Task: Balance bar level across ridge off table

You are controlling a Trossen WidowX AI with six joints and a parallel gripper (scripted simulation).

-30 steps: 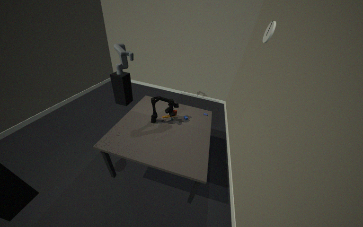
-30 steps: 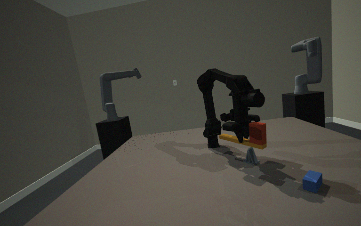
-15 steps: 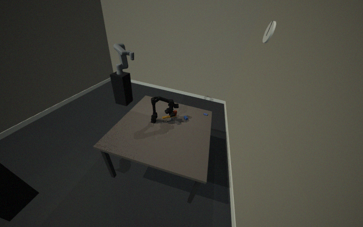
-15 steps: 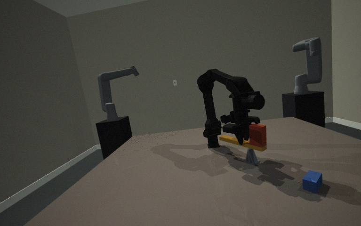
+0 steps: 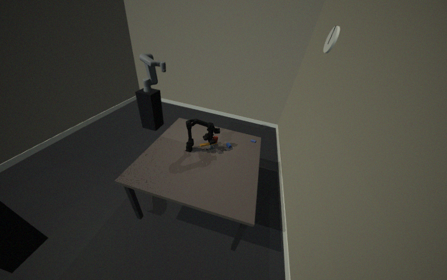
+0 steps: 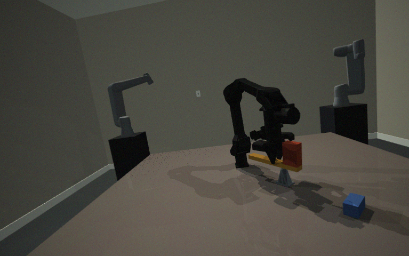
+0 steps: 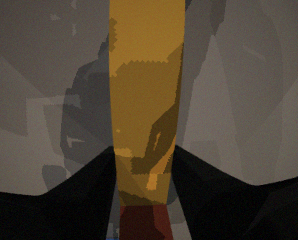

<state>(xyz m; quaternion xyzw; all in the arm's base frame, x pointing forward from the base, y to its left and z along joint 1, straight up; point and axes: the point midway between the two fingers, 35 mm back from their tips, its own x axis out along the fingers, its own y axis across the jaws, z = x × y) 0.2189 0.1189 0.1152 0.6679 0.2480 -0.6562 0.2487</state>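
1. hand [image 5: 213,142] [image 6: 275,160] [image 7: 143,152] is closed on the yellow bar [image 5: 204,144] [image 6: 260,157] [image 7: 146,100], gripping its sides.
2. bar sits above the gray ridge [image 5: 211,147] [image 6: 284,178], off the counter [image 5: 197,180] [image 6: 200,215]; contact with the ridge is unclear.
3. red block [image 5: 215,138] [image 6: 292,153] [image 7: 145,222] stands upright on one end.

The orange-yellow bar [image 5: 204,144] [image 6: 260,158] [image 7: 146,95], long and flat, is gripped between the fingers near its red block, held clear of the counter [image 5: 215,180] [image 6: 200,215]. Beneath its block end stands the grey ridge [image 5: 211,147] [image 6: 284,178], a narrow-topped support with a wider foot on the counter; whether bar and ridge touch I cannot tell.
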